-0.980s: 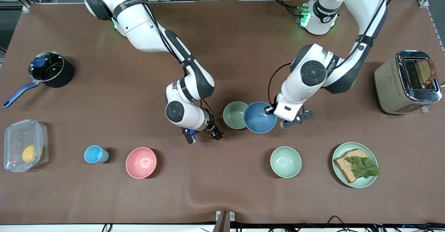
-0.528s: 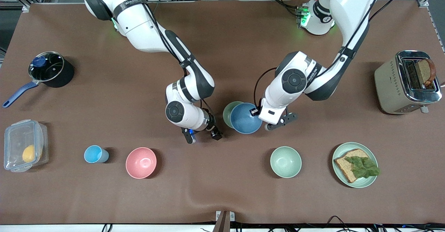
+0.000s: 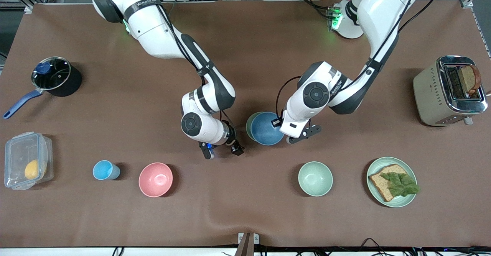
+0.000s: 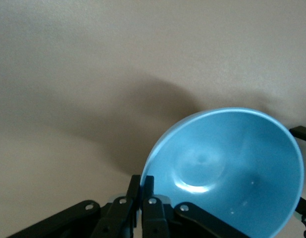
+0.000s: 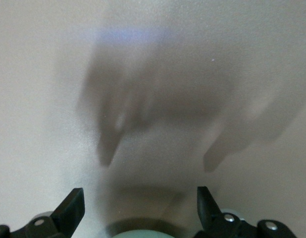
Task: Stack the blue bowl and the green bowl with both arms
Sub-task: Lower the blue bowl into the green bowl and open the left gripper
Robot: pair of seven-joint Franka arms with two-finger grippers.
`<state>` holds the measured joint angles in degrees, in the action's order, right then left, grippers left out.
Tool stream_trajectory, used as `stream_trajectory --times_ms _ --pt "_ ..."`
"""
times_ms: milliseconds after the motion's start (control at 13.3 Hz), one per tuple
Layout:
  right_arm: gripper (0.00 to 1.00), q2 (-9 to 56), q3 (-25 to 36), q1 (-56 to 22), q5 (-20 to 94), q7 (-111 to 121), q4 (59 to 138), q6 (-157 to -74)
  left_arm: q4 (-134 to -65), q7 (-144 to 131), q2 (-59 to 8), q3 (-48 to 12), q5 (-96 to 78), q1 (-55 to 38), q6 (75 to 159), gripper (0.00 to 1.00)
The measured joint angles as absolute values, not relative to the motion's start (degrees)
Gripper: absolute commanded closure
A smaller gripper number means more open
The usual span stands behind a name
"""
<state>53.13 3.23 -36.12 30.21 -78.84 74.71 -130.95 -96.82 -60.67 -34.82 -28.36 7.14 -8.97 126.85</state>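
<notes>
Left jaws point(image 4: 141, 198): pinched together on the rim of the blue bowl point(image 3: 267, 128), holding it up over the green bowl point(image 3: 249, 125).
Blue bowl: covers nearly all of the green one in the front view; only a thin green crescent shows at its 9 o'clock edge. In the left wrist view its pale inside point(image 4: 227, 171) fills the space beside the fingers point(image 4: 152, 208).
Right jaws point(image 3: 221, 151): spread wide, holding nothing, low over bare bench point(image 3: 245, 49) at the green bowl's 8 o'clock; the arm waits.
Right wrist view: both fingertips point(image 5: 71, 208) stand well apart above the bench, with a green rim point(image 5: 141, 234) at the frame's edge.
Mint bowl point(image 3: 315, 178): at 5 o'clock from the blue bowl, nearer the front camera.
Pink bowl point(image 3: 155, 179): at 7 o'clock from the right jaws, with a cup point(image 3: 105, 170) beside it.
Plate point(image 3: 410, 200): carries bread with lettuce, beside the mint bowl toward the left arm's end.
Toaster point(image 3: 433, 95): at the left arm's end.
Pot point(image 3: 57, 76): at the right arm's end.
</notes>
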Motion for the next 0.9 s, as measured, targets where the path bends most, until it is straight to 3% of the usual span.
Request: stream_trajectory --times_ms 905 --pt "0.0 53.1 3.2 -36.0 30.2 -78.8 74.7 -131.0 -96.8 -63.1 -37.2 -28.2 7.1 -11.2 126.9 1.0"
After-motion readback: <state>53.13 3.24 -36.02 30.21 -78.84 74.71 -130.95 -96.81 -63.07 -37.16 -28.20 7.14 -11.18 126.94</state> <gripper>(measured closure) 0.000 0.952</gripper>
